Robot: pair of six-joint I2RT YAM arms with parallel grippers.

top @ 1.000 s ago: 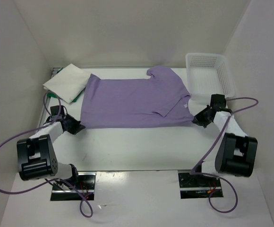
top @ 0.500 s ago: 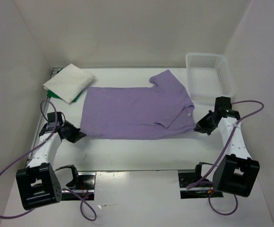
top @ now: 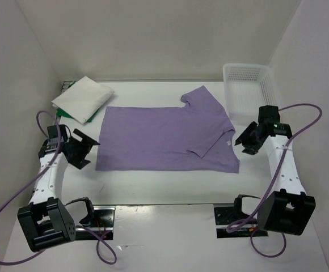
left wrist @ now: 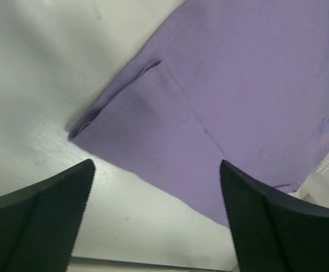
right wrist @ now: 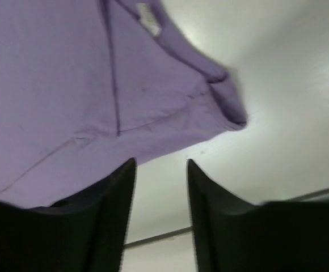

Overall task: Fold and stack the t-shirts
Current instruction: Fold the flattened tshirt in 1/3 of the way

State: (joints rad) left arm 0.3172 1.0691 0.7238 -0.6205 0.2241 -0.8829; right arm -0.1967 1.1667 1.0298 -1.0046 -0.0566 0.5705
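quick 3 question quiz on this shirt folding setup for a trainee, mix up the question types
1. True or false: the lavender t-shirt lies flat on the table.
2. Where does the white lattice basket stand? A far right corner, B far left corner, C near edge, in the middle.
3. Fill in: the left tool and the right tool are both ____.
Key: 1 true; 2 A; 3 open.
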